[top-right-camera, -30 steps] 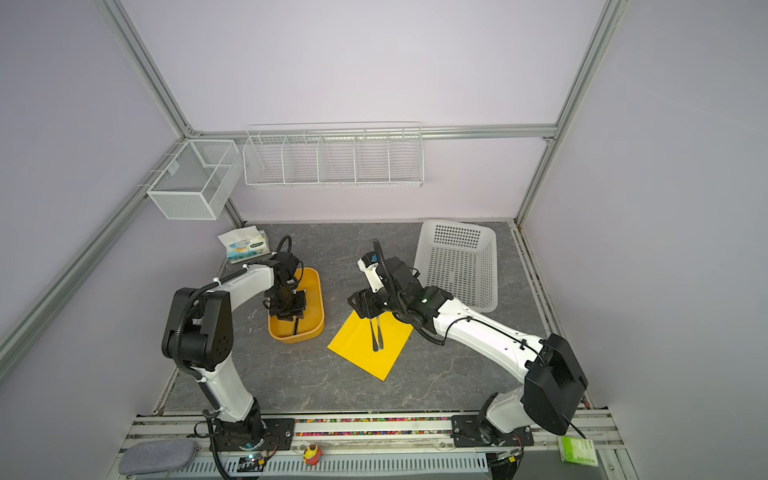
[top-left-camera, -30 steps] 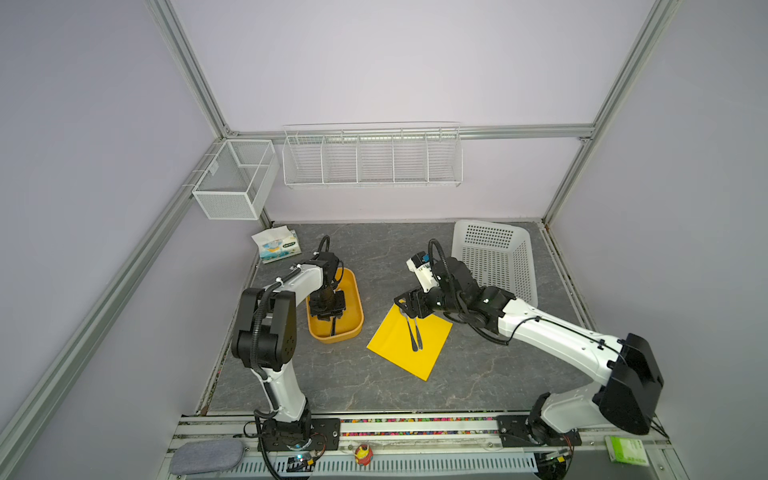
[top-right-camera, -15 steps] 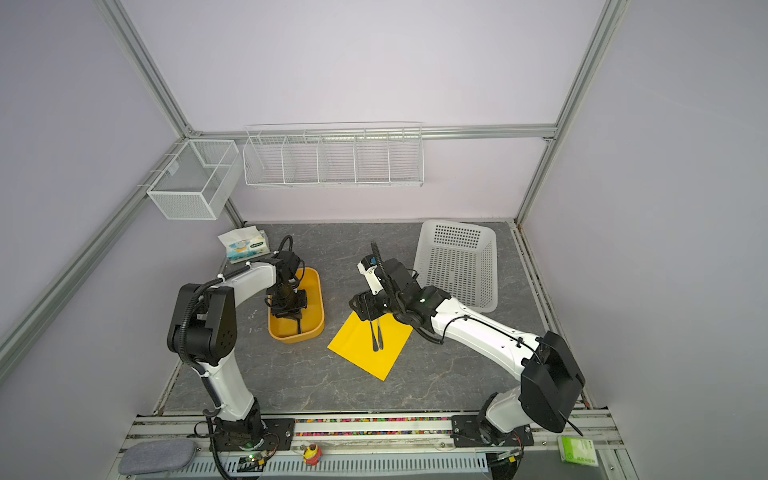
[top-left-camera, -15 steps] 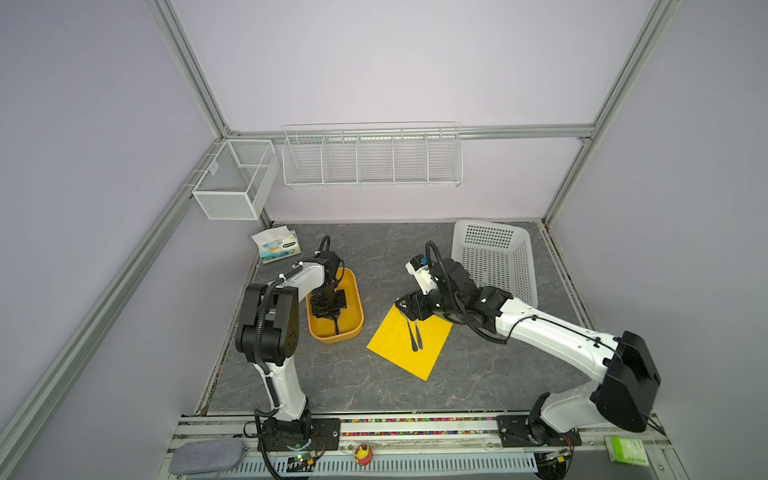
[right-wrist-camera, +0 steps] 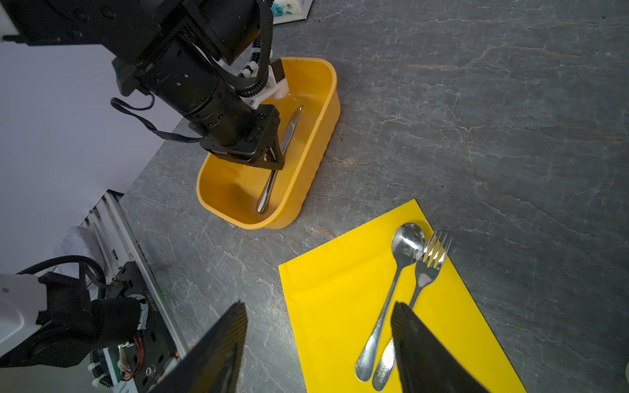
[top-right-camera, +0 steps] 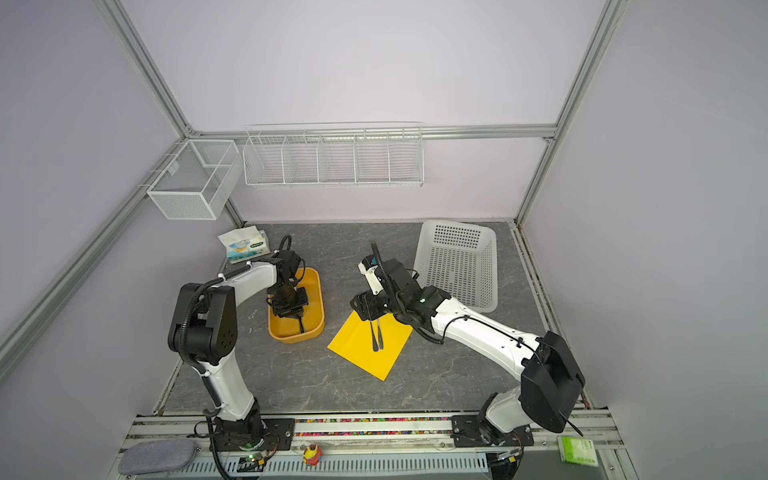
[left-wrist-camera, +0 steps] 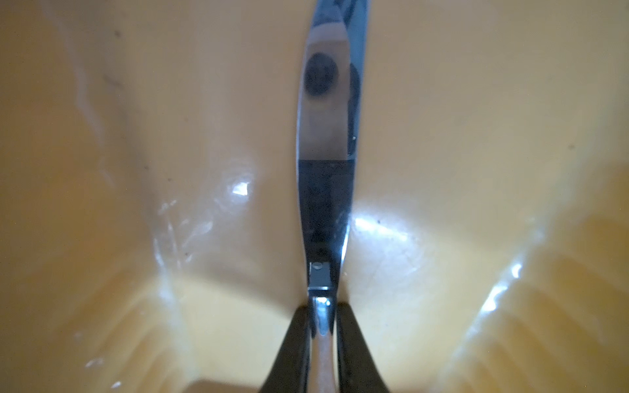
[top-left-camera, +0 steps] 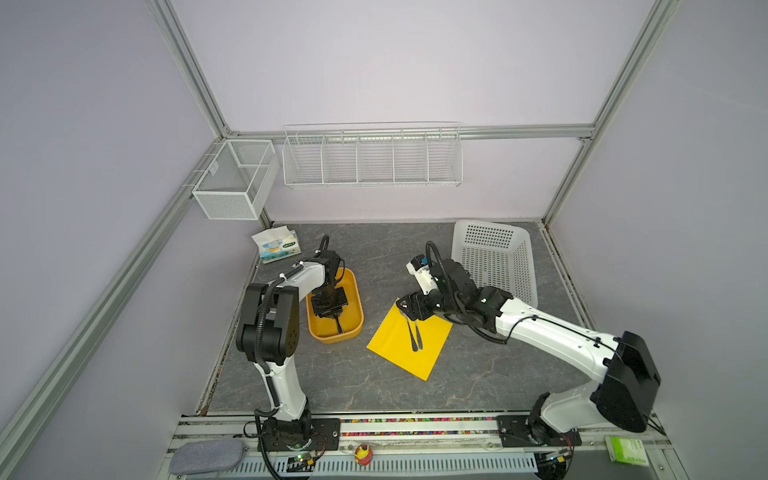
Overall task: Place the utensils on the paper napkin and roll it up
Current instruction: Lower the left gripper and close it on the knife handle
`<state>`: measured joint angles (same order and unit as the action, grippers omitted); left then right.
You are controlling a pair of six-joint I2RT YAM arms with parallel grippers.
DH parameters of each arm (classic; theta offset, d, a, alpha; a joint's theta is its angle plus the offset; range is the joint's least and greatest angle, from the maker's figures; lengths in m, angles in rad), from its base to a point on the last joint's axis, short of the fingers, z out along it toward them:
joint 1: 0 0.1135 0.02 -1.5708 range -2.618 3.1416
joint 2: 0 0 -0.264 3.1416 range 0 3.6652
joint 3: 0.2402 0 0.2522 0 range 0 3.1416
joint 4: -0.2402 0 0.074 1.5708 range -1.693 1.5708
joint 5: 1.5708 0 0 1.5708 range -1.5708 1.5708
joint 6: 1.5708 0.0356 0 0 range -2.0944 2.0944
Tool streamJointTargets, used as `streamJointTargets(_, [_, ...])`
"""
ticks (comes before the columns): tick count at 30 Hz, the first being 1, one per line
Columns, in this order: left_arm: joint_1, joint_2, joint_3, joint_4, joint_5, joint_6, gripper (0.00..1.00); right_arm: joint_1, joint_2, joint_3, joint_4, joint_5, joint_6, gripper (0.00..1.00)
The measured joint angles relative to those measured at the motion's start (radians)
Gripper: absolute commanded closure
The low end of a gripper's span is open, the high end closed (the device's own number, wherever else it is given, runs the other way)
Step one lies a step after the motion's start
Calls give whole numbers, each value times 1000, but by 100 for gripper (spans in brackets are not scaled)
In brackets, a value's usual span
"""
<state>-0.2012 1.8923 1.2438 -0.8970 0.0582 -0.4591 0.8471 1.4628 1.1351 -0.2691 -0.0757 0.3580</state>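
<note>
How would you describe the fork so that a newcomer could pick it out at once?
On the grey table, a bright yellow napkin lies between the arms. Two silver utensils lie side by side on it. The fork ends in four tines; the spoon beside it has a round bowl.

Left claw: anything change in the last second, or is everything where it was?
The left arm eased slightly toward the back wall; the left claw, down in the tray, pinches the knife. Right claw open over the napkin, spoon and fork on it: unchanged.
</note>
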Motion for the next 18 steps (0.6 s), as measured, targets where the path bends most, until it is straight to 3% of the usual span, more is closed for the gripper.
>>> streamJointTargets(6, [0, -5, -9, 10, 3, 5, 85, 0, -3, -1, 0, 0, 0, 30])
streamJointTargets(12, [0, -6, -9, 10, 14, 19, 95, 0, -32, -5, 0, 2, 0, 30])
streamJointTargets(18, [0, -19, -19, 20, 28, 22, 96, 0, -58, -23, 0, 10, 0, 30])
